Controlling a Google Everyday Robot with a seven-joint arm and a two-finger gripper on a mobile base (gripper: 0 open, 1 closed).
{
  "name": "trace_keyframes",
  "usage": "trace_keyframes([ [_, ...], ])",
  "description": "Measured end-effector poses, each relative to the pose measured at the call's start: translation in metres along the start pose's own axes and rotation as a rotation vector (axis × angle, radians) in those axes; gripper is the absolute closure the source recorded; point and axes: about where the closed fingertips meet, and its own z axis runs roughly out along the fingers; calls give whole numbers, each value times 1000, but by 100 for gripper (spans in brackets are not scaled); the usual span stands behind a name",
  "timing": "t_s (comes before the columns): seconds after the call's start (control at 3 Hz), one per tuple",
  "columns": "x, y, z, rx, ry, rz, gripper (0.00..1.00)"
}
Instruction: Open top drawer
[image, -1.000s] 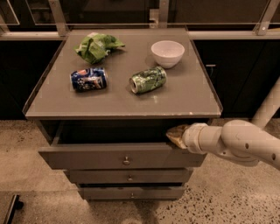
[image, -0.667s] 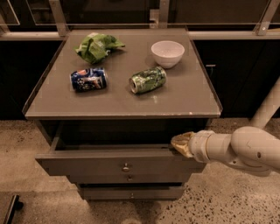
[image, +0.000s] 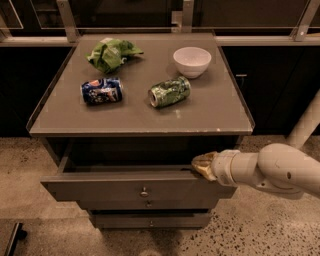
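Note:
The top drawer (image: 120, 188) of the grey cabinet is pulled out well past the two narrower drawers below it. Its front is grey-brown with a small round metal knob (image: 144, 192) at the centre. The dark inside of the drawer shows under the cabinet top. My gripper (image: 200, 166) comes in from the right on a white arm and rests at the upper right edge of the drawer front, hooked over its rim.
On the cabinet top (image: 140, 117) lie a crumpled green bag (image: 111, 53), a white bowl (image: 192, 61), a blue can (image: 102, 91) and a green can (image: 170, 92), both on their sides. Two lower drawers (image: 149, 212) are shut. Dark cabinets stand behind; speckled floor around.
The top drawer has slid further out toward the camera, and my gripper has moved with its upper right edge, lower in the view.

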Motion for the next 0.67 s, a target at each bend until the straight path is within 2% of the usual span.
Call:
trace_keyframes([
  [0.67, -2, 5, -2, -6, -4, 8, 100],
])
